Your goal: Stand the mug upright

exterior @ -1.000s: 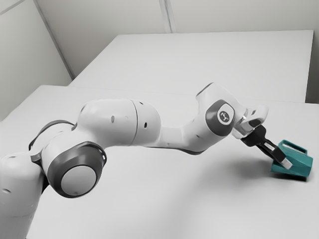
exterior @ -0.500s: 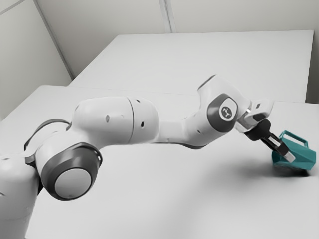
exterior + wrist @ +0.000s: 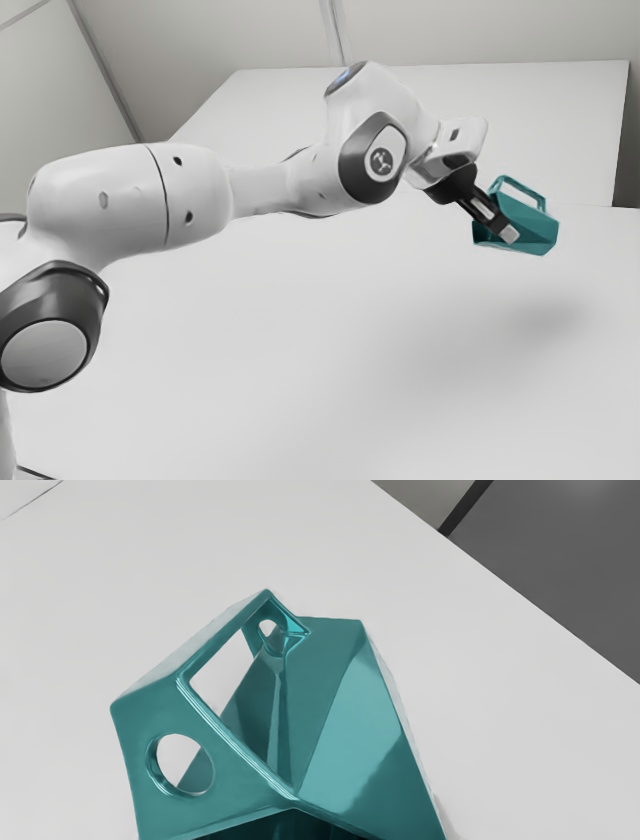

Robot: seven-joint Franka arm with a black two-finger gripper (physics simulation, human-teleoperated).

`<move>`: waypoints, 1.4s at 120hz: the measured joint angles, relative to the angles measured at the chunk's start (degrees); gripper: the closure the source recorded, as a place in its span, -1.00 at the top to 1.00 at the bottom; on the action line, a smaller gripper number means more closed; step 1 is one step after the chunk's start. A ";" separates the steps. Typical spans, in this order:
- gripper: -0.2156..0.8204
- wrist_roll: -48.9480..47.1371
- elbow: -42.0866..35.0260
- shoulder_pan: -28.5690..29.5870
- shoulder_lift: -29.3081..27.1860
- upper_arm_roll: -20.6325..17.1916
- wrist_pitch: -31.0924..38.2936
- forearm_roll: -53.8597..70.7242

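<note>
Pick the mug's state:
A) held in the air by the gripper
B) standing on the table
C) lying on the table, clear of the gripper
A: in the exterior view the mug is up at the tips of the gripper, with a gap between it and its soft shadow on the table.

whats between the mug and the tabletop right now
Just air: in the exterior view, the mug hangs in the gripper, raised above the tabletop.

The rounded arm is white. Behind its black gripper, a grey-ringed joint bears a dark logo; dark spots sit further back.
</note>
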 joint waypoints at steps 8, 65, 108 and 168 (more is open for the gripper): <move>-0.93 -2.41 -1.27 0.25 -2.63 0.46 -1.05 6.76; -0.93 -16.68 -5.78 4.97 -10.16 9.38 -19.35 28.07; -0.93 -22.63 -15.44 21.12 -15.85 1.35 -21.95 34.73; -0.93 -25.67 -21.41 27.57 -13.46 1.26 -23.31 38.24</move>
